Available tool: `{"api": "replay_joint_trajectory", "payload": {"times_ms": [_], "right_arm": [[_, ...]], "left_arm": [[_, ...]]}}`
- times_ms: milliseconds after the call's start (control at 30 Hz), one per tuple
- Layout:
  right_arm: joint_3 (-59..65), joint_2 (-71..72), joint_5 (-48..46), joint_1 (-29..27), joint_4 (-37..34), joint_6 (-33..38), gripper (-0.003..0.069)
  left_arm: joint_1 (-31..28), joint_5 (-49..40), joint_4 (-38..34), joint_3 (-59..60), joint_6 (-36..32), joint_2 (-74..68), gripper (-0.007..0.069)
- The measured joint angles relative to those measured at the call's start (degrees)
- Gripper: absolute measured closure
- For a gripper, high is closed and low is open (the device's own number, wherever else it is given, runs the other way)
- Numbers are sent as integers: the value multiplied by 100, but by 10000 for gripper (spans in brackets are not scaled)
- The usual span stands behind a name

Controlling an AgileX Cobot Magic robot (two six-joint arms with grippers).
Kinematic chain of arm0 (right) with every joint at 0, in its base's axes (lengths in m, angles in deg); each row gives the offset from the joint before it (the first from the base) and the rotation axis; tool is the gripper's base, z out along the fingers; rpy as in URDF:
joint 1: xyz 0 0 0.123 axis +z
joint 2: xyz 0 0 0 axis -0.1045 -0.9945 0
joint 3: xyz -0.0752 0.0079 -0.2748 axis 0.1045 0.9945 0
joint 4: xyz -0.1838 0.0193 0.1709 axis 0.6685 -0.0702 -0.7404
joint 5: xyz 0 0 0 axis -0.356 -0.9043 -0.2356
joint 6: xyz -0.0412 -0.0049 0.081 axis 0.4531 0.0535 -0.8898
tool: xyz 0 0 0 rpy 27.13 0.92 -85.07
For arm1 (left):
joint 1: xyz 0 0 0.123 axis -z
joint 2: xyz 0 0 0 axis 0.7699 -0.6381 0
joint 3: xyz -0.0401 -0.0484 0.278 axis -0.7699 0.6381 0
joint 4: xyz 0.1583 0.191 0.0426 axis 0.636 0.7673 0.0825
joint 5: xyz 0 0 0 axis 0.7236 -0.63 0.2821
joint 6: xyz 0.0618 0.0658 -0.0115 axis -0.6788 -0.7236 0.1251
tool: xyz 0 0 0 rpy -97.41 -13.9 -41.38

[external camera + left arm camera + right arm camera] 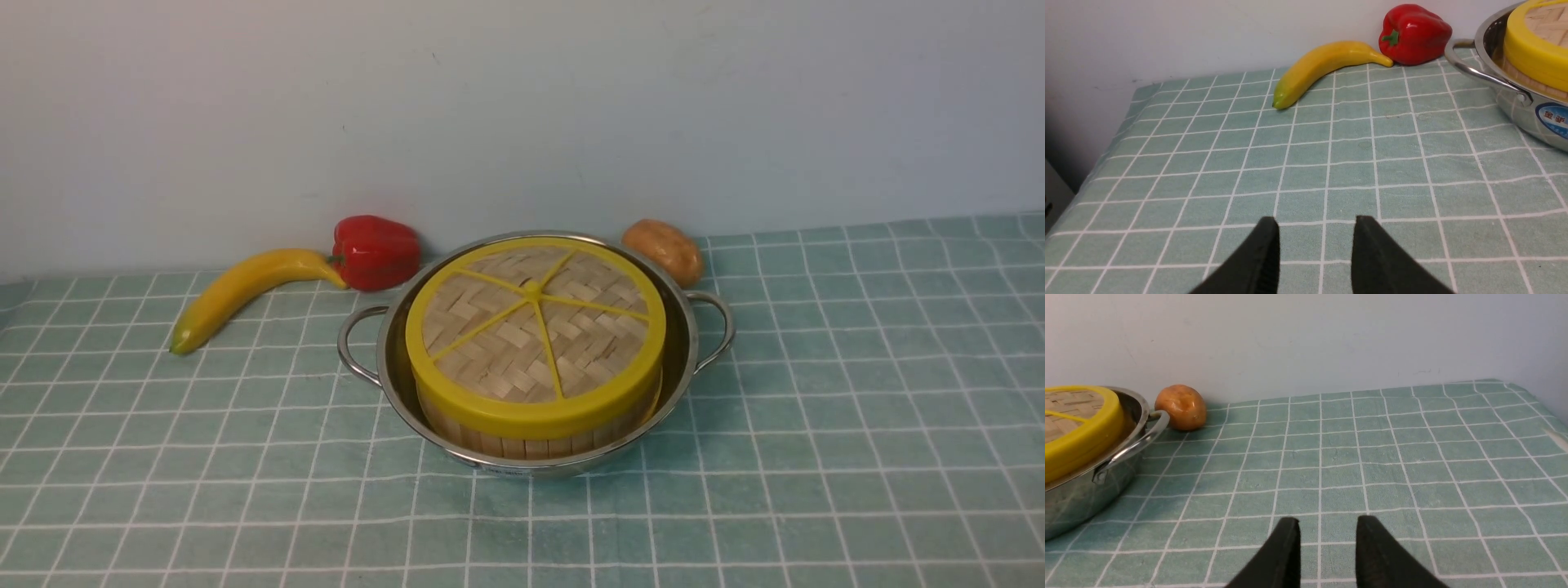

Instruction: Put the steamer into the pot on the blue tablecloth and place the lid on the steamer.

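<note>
The shiny steel pot (684,359) stands on the blue tablecloth (857,408) at the middle back. The steamer (531,443) sits inside the pot; only its slatted side shows, and its contents are hidden. The woven lid (535,327) with a yellow rim lies on top of the steamer. Neither gripper shows in the front view. My left gripper (1315,222) is open and empty over bare cloth, left of the pot (1515,102). My right gripper (1328,522) is open and empty over bare cloth, right of the pot (1094,486).
A banana (245,290) and a red pepper (375,251) lie left of the pot by the back wall. A potato (663,250) lies behind the pot's right handle. The cloth's edges drop off at the far left (1106,147) and far right (1547,412).
</note>
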Motion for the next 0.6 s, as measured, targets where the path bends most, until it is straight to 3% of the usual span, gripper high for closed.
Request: {"api": "replay_joint_trajectory", "payload": {"times_ms": [600], "right_arm": [[0, 0, 0, 0, -3, -18, 419]], "left_arm": [[0, 0, 0, 0, 0, 0, 382]]}}
